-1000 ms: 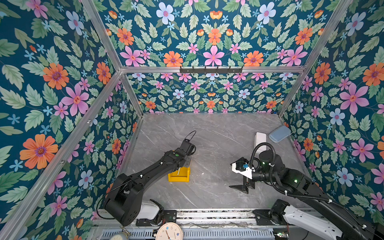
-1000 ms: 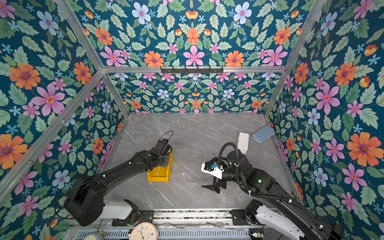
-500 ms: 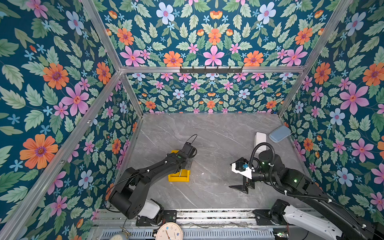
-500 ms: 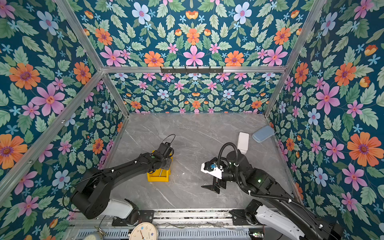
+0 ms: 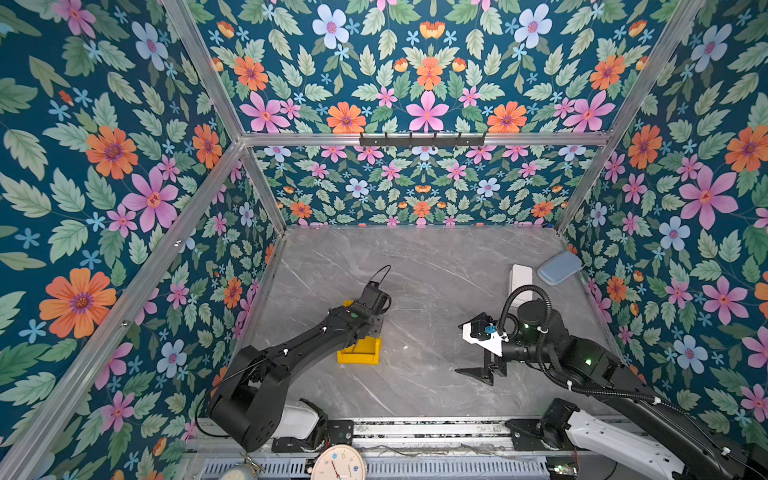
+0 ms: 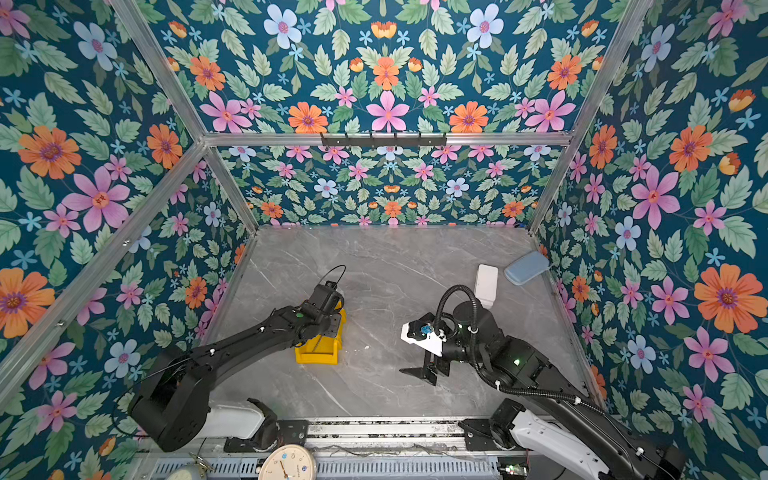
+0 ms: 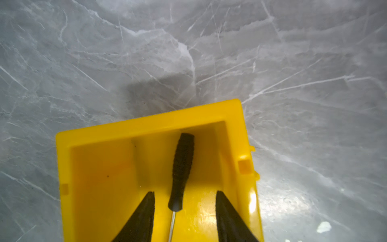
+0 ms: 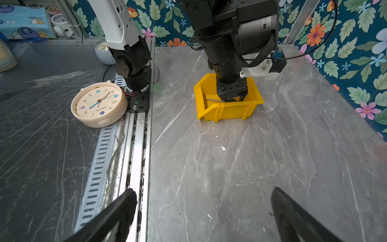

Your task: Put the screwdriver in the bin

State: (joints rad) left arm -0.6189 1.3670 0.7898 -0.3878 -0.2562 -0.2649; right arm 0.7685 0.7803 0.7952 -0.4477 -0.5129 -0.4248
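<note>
Screwdriver (image 7: 181, 171) lies inside the yellow bin (image 7: 146, 123), free between the parted, empty jaws of the left gripper (image 7: 184, 192); a careless withdrawal could snag its shaft or tip the bin

Both arms matte black, blocky links. Left arm (image 5: 299, 348): white base housing (image 5: 297, 419), green dot (image 5: 354, 316) on forearm, white wrist bracket (image 8: 258, 68) with two screws. Right arm (image 5: 577, 351): corrugated black hose (image 5: 524, 286) over the wrist, white camera mount (image 5: 482, 337), blue connector (image 5: 490, 329), green light (image 5: 588, 361). Left pincer (image 7: 184, 191): black fingers (image 7: 144, 218) tapering to points.
</note>
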